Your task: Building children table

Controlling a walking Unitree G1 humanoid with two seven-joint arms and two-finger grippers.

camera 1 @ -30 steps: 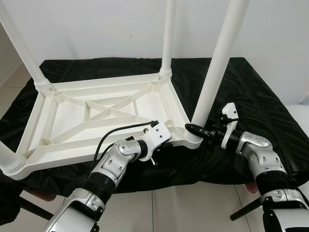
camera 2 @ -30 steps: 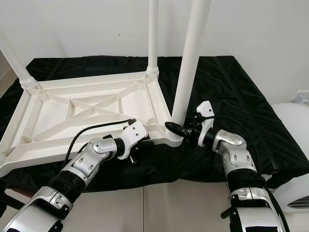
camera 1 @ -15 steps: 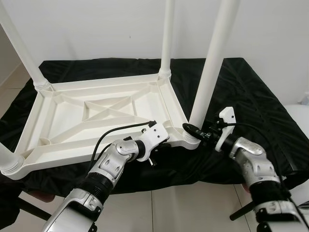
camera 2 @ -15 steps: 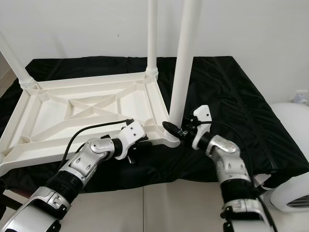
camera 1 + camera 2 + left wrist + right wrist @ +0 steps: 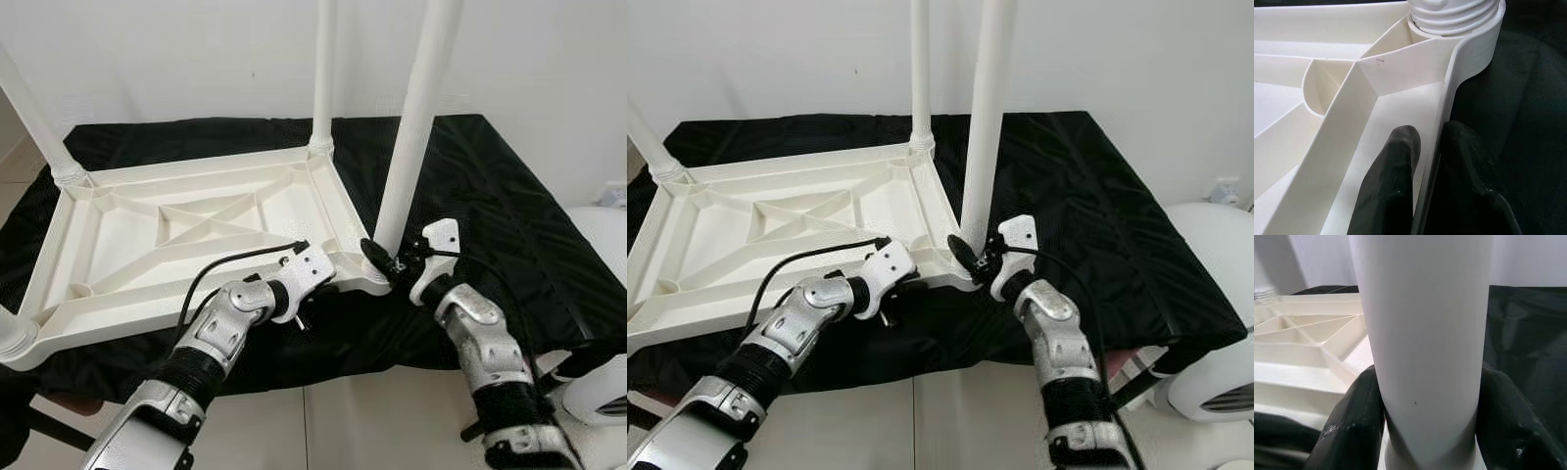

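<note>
No writing or label is showing anywhere on the plastic. The white table top (image 5: pixel 186 230) is lying upside down on a black cloth (image 5: pixel 490 186), ribbed underside up, its near long edge running close to the cloth's front drop. To the right the cloth is lying open and bare out to a white rounded object (image 5: pixel 607 372) on the tiled floor (image 5: pixel 333 431).

The left gripper (image 5: pixel 1427 161) is pinching the near rim of the table top just beside the corner socket, one finger (image 5: pixel 1396 166) inside the wall, the other outside. The right gripper (image 5: pixel 1425 426) is clamping the near-right leg (image 5: pixel 411 137) low down, a finger (image 5: pixel 1349 421) on each side, just above its threaded collar. Three more legs are standing upright at the other corners.
</note>
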